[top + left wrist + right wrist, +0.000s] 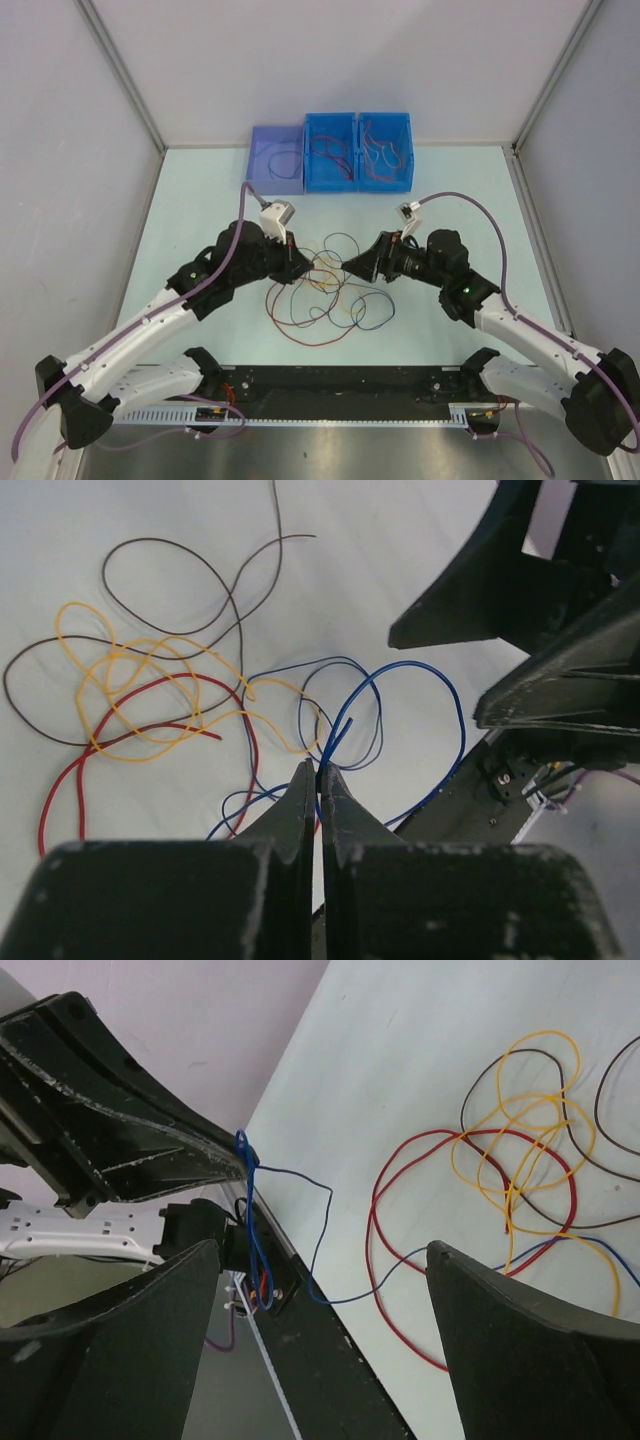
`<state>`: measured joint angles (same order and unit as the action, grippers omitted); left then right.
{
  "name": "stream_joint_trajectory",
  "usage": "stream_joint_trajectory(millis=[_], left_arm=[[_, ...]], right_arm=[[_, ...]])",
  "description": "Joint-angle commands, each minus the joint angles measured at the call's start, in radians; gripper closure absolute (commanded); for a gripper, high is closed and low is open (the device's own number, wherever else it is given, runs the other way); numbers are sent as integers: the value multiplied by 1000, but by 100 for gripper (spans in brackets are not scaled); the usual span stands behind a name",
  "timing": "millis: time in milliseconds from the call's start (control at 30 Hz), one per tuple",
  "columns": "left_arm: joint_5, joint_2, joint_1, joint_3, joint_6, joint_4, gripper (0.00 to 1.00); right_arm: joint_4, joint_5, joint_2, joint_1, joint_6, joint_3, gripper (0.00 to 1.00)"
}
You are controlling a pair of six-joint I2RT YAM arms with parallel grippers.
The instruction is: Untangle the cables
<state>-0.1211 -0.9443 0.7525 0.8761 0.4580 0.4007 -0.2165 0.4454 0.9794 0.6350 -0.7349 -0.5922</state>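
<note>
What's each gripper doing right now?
Left gripper: closed on the blue cable.
Right gripper: open, holding nothing.

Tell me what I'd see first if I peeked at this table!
A colourful tangle of cables sprawls in the middle of the table. The left gripper is pinched shut on a blue cable, while the right gripper gapes open. Two blue bins and a purple one at the far edge hold more cables.

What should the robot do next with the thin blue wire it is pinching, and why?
Probably lift the left gripper gently: it is shut on the thin blue wire, whose strands cross the thin red wire and thin yellow wire, while the right gripper is open and holds nothing.
</note>
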Motion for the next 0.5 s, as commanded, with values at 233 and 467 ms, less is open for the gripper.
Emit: stream_joint_trajectory(millis=[233, 467], left_arm=[[-26, -42, 94, 44, -56, -11, 100], [29, -102, 149, 70, -61, -5, 100]], right_arm=[[-3, 21, 65, 58, 28, -77, 25], [2, 15, 73, 75, 29, -96, 54]])
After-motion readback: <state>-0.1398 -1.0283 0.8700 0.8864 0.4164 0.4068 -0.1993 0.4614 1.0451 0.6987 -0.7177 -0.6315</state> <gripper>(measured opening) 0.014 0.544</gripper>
